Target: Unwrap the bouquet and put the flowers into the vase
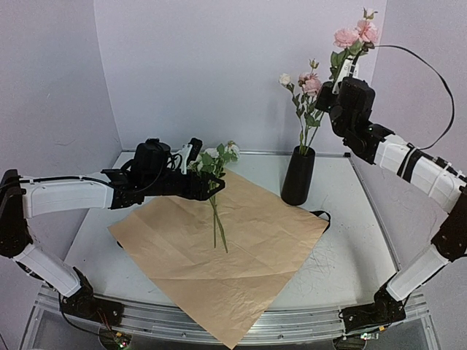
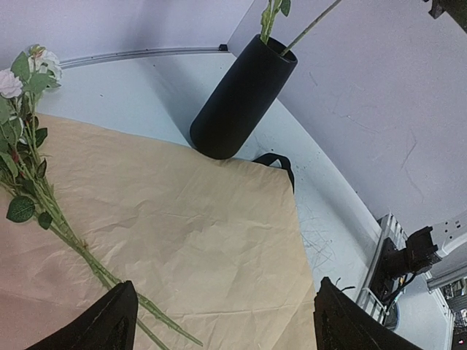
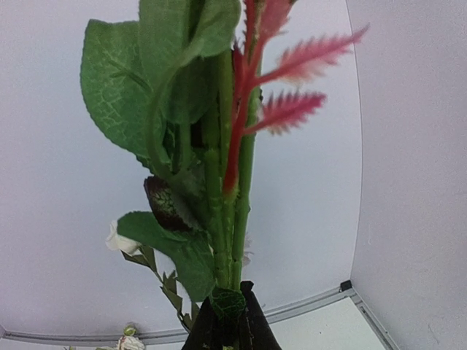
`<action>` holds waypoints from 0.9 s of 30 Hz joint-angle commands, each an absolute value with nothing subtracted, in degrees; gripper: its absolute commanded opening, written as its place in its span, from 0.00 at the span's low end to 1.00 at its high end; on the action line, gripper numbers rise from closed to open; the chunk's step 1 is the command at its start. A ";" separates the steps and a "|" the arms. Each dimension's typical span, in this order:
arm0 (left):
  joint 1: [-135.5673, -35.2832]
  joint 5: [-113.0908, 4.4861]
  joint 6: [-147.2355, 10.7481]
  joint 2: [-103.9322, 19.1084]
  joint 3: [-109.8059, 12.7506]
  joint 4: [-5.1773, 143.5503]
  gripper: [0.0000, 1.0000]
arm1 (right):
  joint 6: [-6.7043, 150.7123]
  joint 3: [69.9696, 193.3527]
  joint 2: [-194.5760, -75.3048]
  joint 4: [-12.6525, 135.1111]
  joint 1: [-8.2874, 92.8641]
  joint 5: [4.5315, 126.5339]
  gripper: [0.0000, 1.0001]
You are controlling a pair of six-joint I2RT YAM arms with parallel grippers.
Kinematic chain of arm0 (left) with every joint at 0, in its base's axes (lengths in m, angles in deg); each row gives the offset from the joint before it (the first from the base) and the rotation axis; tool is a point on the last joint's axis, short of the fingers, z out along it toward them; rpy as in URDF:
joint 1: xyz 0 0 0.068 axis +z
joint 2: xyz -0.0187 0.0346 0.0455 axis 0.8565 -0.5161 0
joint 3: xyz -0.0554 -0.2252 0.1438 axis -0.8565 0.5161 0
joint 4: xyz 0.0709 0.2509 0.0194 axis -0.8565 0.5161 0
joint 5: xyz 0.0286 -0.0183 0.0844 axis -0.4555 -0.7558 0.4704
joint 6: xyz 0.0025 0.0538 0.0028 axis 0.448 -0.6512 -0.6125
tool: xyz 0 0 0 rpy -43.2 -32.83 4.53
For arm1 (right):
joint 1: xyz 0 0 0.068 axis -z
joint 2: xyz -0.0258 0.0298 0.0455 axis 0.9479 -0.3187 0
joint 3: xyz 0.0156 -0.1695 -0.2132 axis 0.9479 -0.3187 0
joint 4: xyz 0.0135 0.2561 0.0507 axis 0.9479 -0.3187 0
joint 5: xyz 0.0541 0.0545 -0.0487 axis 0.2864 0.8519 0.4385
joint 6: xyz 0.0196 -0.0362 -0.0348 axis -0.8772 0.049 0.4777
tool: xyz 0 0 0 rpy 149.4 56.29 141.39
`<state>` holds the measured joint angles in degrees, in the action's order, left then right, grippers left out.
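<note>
The bouquet's tan paper (image 1: pixel 219 255) (image 2: pixel 182 219) lies flat and open on the table. One of the flowers, white blooms on long green stems (image 1: pixel 217 219) (image 2: pixel 44 197), lies on it. My left gripper (image 1: pixel 204 169) (image 2: pixel 222 313) hovers open over the paper, its left finger beside those stems. The black vase (image 1: pixel 298 175) (image 2: pixel 241 98) stands behind the sheet with a pink and white stem (image 1: pixel 310 84) in it. My right gripper (image 1: pixel 340 82) (image 3: pixel 228 328) is raised high above the vase, shut on pink flowers (image 1: pixel 356 33) (image 3: pixel 230 182). Their stem slants down to the vase's mouth.
A black ribbon (image 1: pixel 321 215) (image 2: pixel 281 160) pokes out from under the paper's right corner near the vase. The table's raised rim (image 1: pixel 379 219) runs along the right side, and walls close in behind and on both sides.
</note>
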<state>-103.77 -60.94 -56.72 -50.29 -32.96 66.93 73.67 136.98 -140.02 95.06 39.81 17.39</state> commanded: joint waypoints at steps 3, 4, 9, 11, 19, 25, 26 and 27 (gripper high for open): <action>-103.84 -59.92 -58.63 -49.10 -35.27 67.09 0.84 | 66.39 132.22 -141.60 99.09 41.21 16.85 0.00; -103.84 -59.88 -58.71 -49.10 -35.33 67.15 0.84 | 65.70 131.40 -141.76 99.14 41.26 16.85 0.00; -103.84 -59.69 -59.14 -49.49 -35.57 67.19 0.84 | 62.55 127.64 -142.97 99.01 41.27 16.82 0.00; -103.87 -59.77 -59.17 -49.68 -35.60 67.16 0.84 | 61.26 126.22 -144.01 99.03 41.27 16.08 0.00; -103.84 -60.20 -59.05 -50.24 -36.12 67.15 0.84 | 58.80 124.23 -148.86 98.01 41.27 14.98 0.02; -103.84 -60.41 -59.17 -50.24 -36.24 67.11 0.84 | 56.57 123.62 -150.52 95.96 41.25 14.52 0.05; -103.83 -60.37 -59.17 -50.24 -36.27 67.11 0.84 | 56.19 123.29 -150.43 95.78 41.27 14.52 0.06; -103.83 -60.30 -59.17 -50.24 -36.26 67.17 0.85 | 56.07 122.86 -150.30 95.76 41.23 14.48 0.08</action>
<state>-103.77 -60.54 -57.98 -50.34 -33.37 68.00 58.40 123.95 -150.65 95.28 41.31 16.38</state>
